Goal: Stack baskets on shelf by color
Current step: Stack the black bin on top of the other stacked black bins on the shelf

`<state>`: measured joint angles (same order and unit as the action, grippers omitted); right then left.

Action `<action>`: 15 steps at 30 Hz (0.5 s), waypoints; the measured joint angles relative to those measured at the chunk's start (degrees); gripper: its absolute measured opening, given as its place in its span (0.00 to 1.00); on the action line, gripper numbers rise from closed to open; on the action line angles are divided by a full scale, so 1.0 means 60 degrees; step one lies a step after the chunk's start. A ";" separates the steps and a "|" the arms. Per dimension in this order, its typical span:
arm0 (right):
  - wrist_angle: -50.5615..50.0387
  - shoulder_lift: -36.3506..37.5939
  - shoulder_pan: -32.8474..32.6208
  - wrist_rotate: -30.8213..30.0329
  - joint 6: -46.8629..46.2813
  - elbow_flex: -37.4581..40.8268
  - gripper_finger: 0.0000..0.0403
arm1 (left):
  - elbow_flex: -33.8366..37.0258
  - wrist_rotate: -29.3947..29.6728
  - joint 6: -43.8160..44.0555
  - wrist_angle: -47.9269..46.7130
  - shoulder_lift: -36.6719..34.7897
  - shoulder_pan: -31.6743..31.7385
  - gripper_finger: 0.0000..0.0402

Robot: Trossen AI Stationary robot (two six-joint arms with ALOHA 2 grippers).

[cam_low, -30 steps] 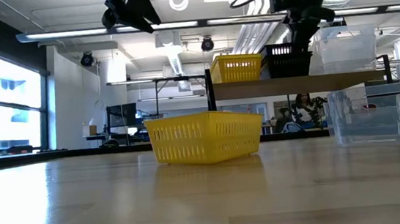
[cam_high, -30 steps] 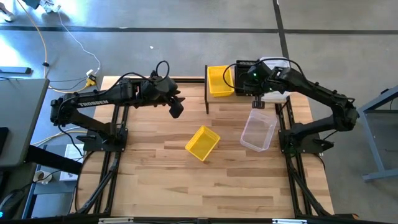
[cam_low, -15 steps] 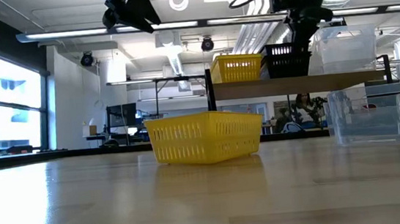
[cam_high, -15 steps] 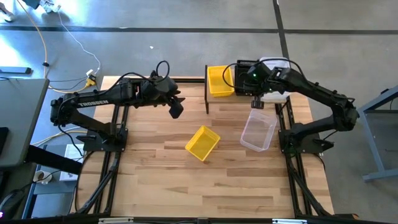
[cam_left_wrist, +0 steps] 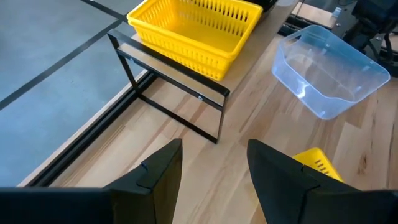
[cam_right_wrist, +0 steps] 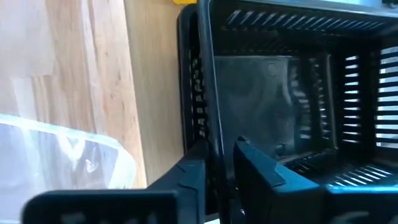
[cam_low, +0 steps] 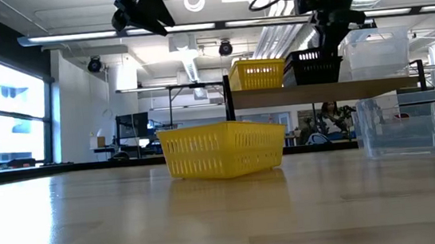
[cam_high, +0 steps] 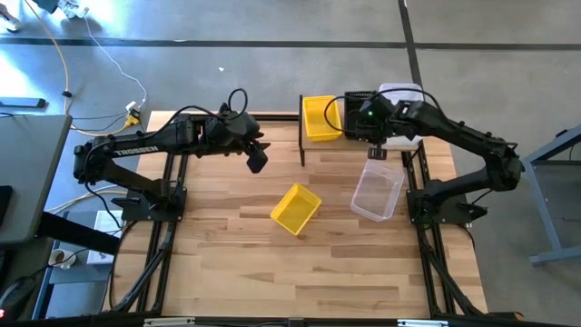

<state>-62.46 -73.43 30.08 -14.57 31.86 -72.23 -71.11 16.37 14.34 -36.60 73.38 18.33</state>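
Two end effectors are working: the right end effector (cam_right_wrist: 217,163) is opening around the black basket's (cam_right_wrist: 292,81) wall above the shelf (cam_low: 319,92), while the left end effector (cam_left_wrist: 214,168) is hanging open, empty.

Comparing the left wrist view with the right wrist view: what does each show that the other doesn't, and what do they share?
Only the left wrist view shows the yellow basket on the shelf, a corner of the yellow basket on the table, and the open left pincer. Only the right wrist view shows the black basket, with the right pincer opening around its wall. Both show the clear basket on the wooden tabletop.
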 joint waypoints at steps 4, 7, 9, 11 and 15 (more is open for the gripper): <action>-0.0006 0.0000 -0.0187 -0.0353 -0.0012 0.0000 0.20 | 0.0000 -0.0276 -0.0004 0.0000 0.0000 0.0000 0.42; -0.0014 0.0000 -0.0267 -0.0519 -0.0148 0.0000 0.21 | -0.0002 -0.0472 -0.0007 0.0000 0.0000 0.0000 0.42; -0.0019 0.0000 -0.0335 -0.0685 -0.0255 0.0000 0.21 | 0.0000 -0.0498 -0.0052 0.0000 0.0000 0.0000 0.42; -0.0042 0.0038 -0.0373 -0.0840 -0.0333 0.0000 0.21 | 0.0000 -0.0589 -0.0234 0.0000 0.0000 0.0000 0.42; -0.0184 0.0169 -0.0399 -0.0803 -0.0550 -0.0151 0.21 | 0.0000 -0.0720 -0.0501 0.0000 0.0000 0.0000 0.42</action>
<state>-63.56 -72.42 27.68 -19.39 28.56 -73.14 -71.11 12.05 11.33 -36.60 73.38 18.33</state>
